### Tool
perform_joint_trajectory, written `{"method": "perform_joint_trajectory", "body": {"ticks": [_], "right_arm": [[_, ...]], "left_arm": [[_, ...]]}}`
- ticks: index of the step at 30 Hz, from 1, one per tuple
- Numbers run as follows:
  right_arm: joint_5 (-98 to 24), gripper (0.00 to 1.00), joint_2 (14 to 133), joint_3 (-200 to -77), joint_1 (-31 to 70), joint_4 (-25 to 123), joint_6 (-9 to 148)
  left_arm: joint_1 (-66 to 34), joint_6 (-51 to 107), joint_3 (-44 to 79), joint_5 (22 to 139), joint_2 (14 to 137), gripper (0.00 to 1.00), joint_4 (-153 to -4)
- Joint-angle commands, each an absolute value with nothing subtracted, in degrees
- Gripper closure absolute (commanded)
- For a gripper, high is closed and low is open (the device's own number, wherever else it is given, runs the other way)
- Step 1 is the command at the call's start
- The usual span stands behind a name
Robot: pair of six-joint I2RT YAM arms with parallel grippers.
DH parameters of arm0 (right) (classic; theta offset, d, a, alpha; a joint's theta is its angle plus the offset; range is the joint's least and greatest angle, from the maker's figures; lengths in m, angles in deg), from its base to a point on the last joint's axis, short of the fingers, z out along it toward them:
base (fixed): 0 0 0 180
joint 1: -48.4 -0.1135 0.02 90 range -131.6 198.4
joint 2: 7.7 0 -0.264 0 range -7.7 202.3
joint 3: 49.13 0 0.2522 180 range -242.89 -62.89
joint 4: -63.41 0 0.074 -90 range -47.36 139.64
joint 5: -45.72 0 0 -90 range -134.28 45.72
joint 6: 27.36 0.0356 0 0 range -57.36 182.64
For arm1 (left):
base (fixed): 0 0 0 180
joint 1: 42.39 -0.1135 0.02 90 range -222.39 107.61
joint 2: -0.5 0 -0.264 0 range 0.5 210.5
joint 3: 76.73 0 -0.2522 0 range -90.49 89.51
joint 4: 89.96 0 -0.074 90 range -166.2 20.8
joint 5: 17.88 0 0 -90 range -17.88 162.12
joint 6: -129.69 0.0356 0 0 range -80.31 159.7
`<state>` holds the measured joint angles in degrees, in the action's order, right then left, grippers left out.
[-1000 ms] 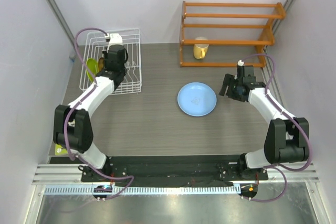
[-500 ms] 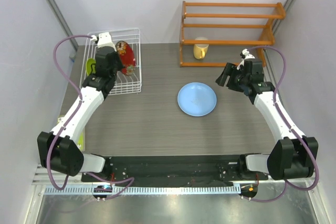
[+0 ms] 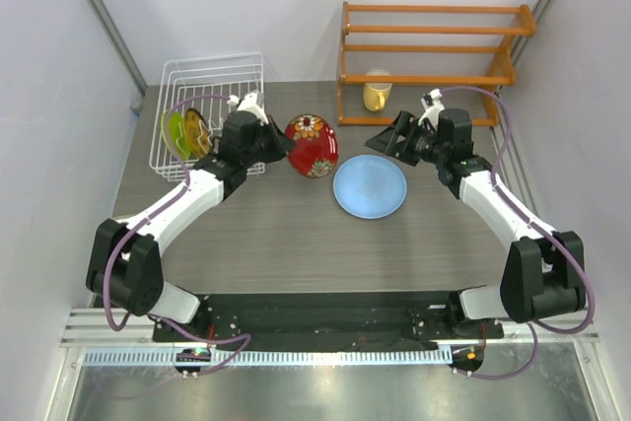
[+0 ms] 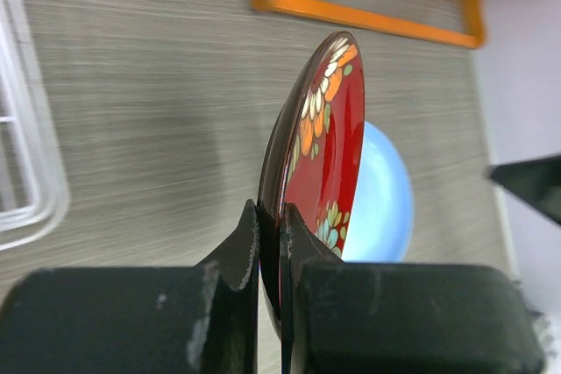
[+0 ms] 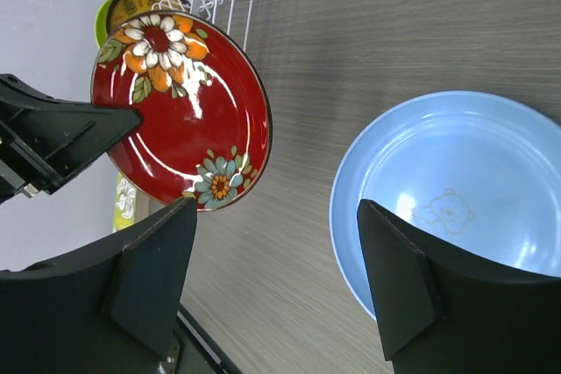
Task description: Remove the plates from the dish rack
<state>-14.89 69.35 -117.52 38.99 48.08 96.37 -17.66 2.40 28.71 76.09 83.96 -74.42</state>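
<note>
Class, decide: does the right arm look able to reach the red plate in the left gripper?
Probably yes: the right gripper is open and faces the red plate, which the left gripper holds upright by its rim; nothing stands between them.

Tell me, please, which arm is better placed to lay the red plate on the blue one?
Left, probably: the left gripper is shut on the rim of the red plate, holding it on edge beside the blue plate. The right gripper is open and apart from it.
</note>
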Motion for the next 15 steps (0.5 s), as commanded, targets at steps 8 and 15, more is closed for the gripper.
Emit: {"method": "perform_joint_trajectory", "body": {"ticks": [8,15], "right_arm": [[-8.42,0.20,76.40,-115.01,35.84,64.75,105.08],[-3.60,0.24,80.61,-113.69,35.66,75.64,111.23]], "left_arm": [[-16.12,-9.08,31.84,86.62,83.64,1.00,-94.83],[-14.27,-12.16,33.34,88.64,84.43,1.00,-99.31]]}}
